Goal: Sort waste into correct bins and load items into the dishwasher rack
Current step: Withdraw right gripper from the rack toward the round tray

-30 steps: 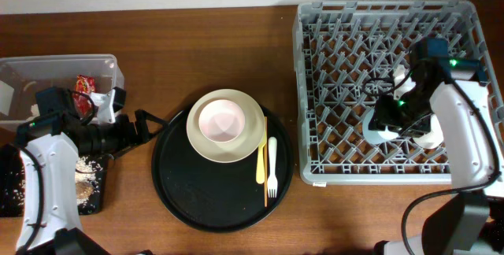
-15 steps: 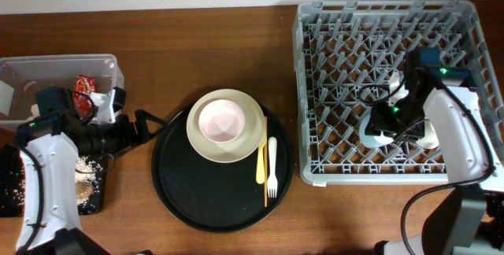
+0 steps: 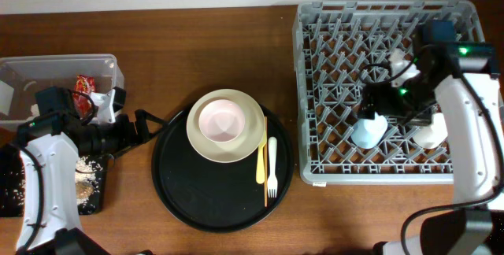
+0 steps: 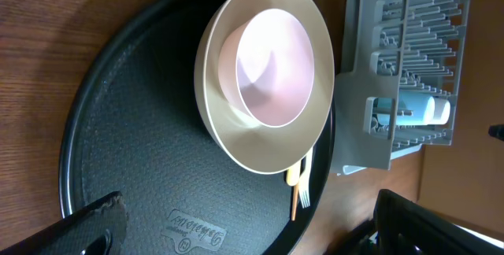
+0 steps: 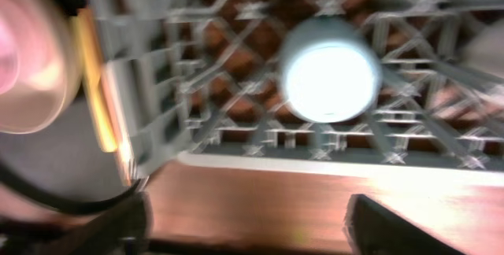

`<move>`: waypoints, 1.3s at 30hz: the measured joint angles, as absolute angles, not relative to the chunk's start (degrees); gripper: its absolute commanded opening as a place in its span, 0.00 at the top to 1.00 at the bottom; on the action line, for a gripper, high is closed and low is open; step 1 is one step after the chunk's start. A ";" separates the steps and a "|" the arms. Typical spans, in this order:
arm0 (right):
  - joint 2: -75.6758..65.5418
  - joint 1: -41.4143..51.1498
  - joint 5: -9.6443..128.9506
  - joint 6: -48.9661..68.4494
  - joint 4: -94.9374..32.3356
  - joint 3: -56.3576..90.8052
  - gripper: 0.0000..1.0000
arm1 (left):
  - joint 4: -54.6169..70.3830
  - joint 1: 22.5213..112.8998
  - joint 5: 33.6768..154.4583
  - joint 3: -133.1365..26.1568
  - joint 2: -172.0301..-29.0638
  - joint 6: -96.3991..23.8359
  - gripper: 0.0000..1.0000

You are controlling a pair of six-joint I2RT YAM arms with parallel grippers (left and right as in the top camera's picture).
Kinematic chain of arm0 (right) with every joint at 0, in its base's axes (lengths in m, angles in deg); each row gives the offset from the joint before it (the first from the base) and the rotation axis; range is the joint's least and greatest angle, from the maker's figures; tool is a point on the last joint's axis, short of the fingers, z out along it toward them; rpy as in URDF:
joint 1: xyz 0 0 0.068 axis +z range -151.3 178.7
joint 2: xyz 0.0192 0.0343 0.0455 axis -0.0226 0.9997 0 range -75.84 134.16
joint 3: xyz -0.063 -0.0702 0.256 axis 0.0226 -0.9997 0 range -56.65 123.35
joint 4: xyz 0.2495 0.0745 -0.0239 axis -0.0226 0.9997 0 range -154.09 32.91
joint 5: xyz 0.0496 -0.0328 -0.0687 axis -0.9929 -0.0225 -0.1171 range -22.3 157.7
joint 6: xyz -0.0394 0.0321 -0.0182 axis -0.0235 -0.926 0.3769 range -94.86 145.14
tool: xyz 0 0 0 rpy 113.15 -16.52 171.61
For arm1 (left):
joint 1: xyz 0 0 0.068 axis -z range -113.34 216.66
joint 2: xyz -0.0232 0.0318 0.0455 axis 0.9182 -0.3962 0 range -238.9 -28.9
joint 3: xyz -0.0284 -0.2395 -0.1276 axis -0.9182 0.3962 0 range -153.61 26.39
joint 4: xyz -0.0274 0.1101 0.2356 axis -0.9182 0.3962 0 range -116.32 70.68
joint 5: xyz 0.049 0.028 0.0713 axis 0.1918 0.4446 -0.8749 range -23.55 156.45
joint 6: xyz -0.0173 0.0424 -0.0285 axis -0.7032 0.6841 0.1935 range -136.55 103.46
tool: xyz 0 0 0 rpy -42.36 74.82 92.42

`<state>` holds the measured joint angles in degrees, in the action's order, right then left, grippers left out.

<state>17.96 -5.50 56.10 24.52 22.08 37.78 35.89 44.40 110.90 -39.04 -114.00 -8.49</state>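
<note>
Wooden bench (image 3: pixel 157 42) seen from above. The right fingers (image 5: pixel 398 227) are spread open and empty, hovering over a light blue cup (image 3: pixel 370 131) that stands upside down in the large square grey plastic rack (image 3: pixel 378 178) at right. A small cream cup (image 3: pixel 430 134) sits near it, further right. The left fingers (image 4: pixel 98 219) are wide open, holding nothing, at the left edge of a large round black tray (image 3: pixel 189 192). On the tray: 1 pink bowl (image 3: pixel 220 121) inside a large cream plate (image 3: pixel 253 137), w/ a thin yellow utensil (image 3: pixel 261 160) & a white plastic fork (image 3: pixel 272 168) to the right of the plate.
</note>
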 measured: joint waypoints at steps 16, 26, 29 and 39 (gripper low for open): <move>17.98 21.27 63.64 14.59 -10.20 13.08 0.46 | 35.87 44.40 110.72 -39.09 -114.00 -8.49 0.01; 17.98 21.27 65.17 13.94 -10.18 12.43 0.73 | 35.85 44.40 110.72 -39.09 -114.00 -8.49 0.01; 17.98 21.27 65.04 13.85 -9.96 12.43 0.77 | 35.85 44.40 110.72 -39.09 -114.00 -8.49 0.01; 17.98 21.32 64.89 13.70 -9.67 12.43 0.77 | 35.85 44.40 110.72 -39.09 -114.00 -8.49 0.01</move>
